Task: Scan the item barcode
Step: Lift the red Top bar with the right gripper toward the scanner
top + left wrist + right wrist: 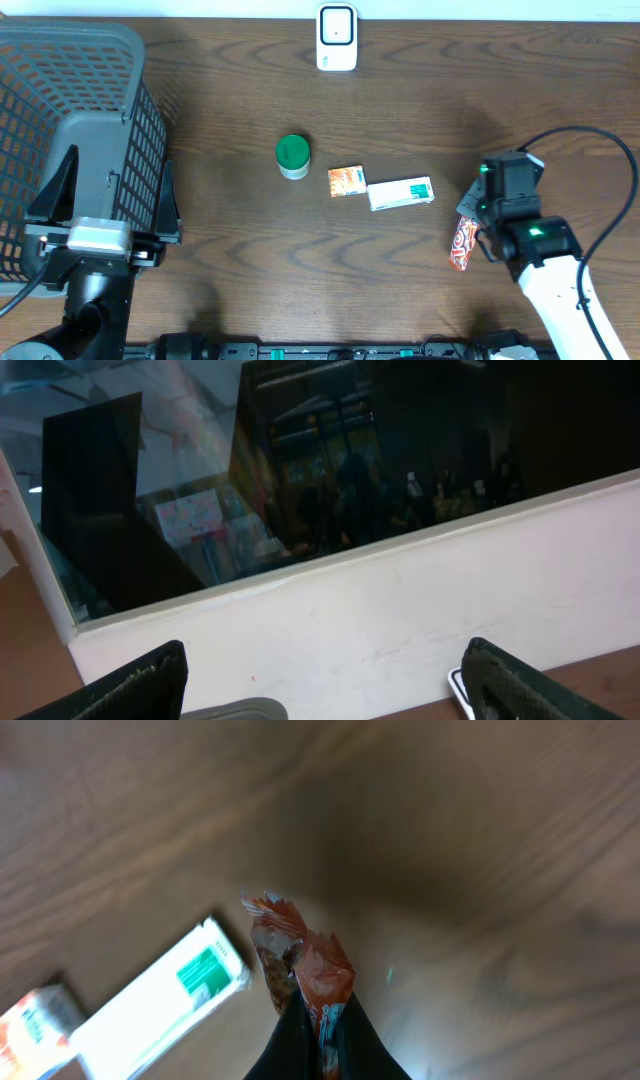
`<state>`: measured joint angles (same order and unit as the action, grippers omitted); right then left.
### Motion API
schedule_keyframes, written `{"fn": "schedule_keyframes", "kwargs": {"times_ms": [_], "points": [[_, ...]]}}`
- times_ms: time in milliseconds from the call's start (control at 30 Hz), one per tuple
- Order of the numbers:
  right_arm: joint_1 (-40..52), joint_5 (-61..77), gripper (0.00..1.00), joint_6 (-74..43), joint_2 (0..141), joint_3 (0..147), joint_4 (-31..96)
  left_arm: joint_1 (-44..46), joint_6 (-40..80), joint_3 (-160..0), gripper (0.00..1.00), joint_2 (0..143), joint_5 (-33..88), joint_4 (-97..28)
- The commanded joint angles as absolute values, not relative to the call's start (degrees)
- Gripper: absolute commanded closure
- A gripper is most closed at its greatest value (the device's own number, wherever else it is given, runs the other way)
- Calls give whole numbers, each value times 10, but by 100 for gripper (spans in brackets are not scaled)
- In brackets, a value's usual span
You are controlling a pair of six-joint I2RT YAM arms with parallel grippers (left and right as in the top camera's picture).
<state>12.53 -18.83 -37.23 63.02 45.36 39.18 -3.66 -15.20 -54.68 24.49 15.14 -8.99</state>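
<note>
Toward the right edge of the brown wood-grain table (220,280), we find the right gripper (470,213) pinched shut on one end of a slim orange-and-red foil snack packet (461,246). The rest of the wrapper juts free of the fingers (285,1045). We judge that this end-on hold leaves the packet's faces bare for presenting to the white upright scanner (337,38), which stands at the far edge, well apart from the packet. The wrist view shows the wrapper crinkled, with a crimped, jagged tip and a patch of pale blue near the grip. We cannot make out a barcode in either view, so the printed side may need turning. The left gripper (325,650) stands wide open and empty, parked near the dark grey plastic mesh basket (70,90) and aimed at the wall, out of the way. A green-lidded round jar (293,155), a small orange carton (346,181) and a long white-and-green carton (400,193) lie mid-table, untouched.
</note>
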Motion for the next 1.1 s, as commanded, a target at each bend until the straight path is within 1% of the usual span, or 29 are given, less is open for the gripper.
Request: {"fn": "schedule_keyframes", "kwargs": {"times_ms": [0, 100, 233, 367, 533, 633, 733, 967, 1000, 1067], "points": [[183, -339, 99, -314, 648, 464, 348, -39, -149, -547, 13, 242, 158, -88], [240, -400, 99, -235, 682, 464, 260, -39, -149, -547, 13, 242, 158, -88], [302, -463, 99, -29, 747, 464, 88, -39, -149, -547, 13, 242, 158, -87], [350, -469, 99, 150, 826, 464, -48, -39, -149, -547, 13, 242, 158, -86], [390, -512, 98, 268, 933, 464, -171, -39, -149, -547, 13, 242, 158, -86], [414, -512, 98, 282, 981, 464, -197, -39, -149, -547, 13, 242, 158, -86], [461, -512, 99, 267, 1013, 464, -198, -39, -149, -547, 13, 242, 158, -86], [547, -507, 97, 233, 1016, 464, -202, -39, -149, -547, 13, 242, 158, -86], [554, -507, 95, 220, 1016, 464, -199, -39, -149, -547, 13, 242, 158, -86], [566, -507, 85, 200, 1016, 464, -190, -39, -149, -547, 13, 242, 158, -86]]}}
